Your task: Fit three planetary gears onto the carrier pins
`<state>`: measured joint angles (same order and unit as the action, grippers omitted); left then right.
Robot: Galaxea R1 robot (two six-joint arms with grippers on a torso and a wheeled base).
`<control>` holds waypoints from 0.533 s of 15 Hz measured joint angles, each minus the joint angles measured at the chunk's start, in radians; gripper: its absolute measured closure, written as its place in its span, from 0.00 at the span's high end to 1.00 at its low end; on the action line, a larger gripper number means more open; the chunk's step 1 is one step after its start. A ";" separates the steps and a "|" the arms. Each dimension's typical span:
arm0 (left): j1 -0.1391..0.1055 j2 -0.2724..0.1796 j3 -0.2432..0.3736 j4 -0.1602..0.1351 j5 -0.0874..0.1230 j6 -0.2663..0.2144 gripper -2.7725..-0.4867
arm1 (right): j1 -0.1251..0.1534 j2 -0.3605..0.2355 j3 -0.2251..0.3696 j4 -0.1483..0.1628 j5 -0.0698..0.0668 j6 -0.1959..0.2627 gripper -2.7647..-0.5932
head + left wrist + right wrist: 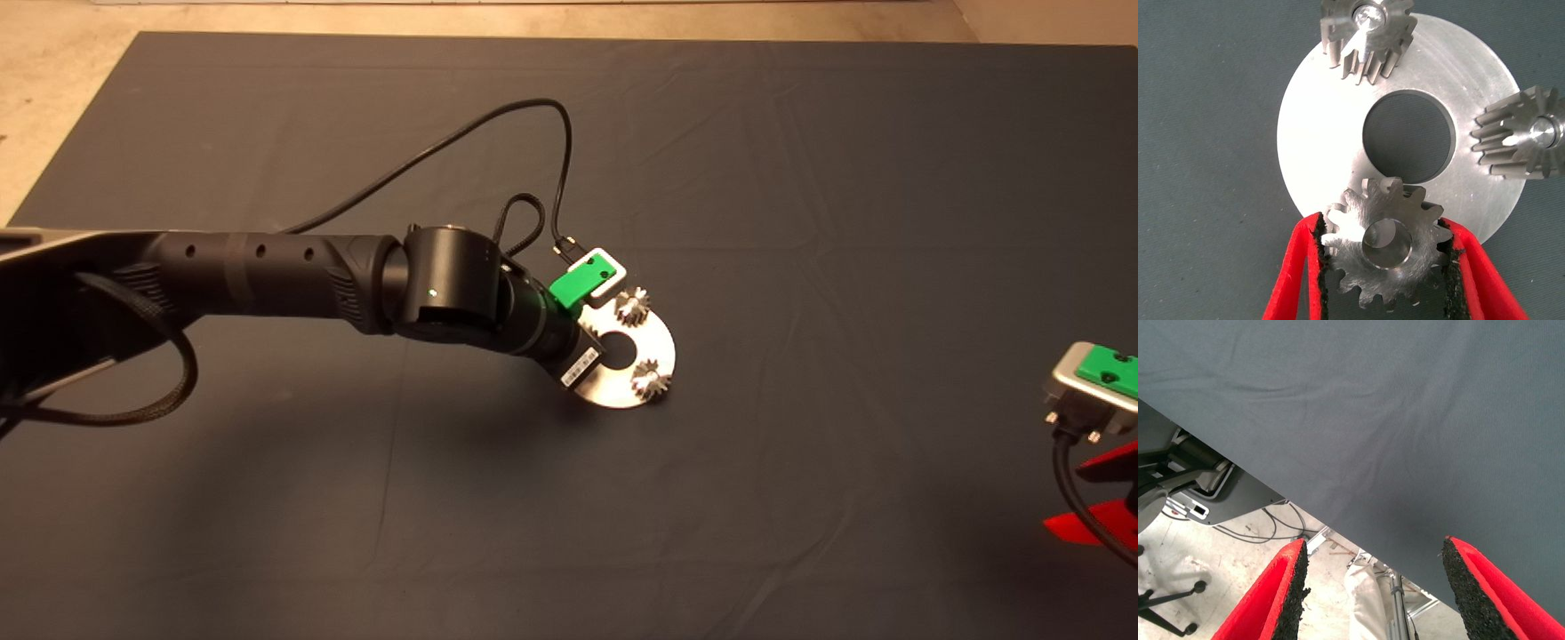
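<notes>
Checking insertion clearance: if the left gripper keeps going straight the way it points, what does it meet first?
Likely the disc: the left gripper holds the third gear over its rim. The pin underneath is hidden, so depth is unclear.

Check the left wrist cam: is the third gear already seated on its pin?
No: the third gear is clamped between the left gripper pads, its centre hole empty, while the other two gears sit on pins.

A: What's the left arm [267,276] like?
B: Glossy black tube with small round holes, ribbed grips, a tiny green light at the wrist, a white barcode label [581,364]. Black cables loop above; a braided one sags below.
A: The claws?
B: Left claw [1385,257]: red fingers, frayed black pads. Right claw [1371,587] likewise, under a green plate with screws.
</notes>
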<state>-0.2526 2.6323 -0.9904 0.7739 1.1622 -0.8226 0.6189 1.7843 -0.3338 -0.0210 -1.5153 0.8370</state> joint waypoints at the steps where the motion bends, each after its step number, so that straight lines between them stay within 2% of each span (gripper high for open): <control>1: 0.000 -0.002 0.006 0.000 0.009 0.000 0.11 | 0.000 0.000 0.000 0.000 0.000 0.000 0.41; 8: 0.000 -0.012 0.016 0.000 0.015 0.001 0.11 | 0.000 0.002 0.000 0.000 0.001 0.000 0.41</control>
<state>-0.2526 2.6204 -0.9745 0.7740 1.1777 -0.8217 0.6189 1.7866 -0.3338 -0.0211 -1.5145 0.8370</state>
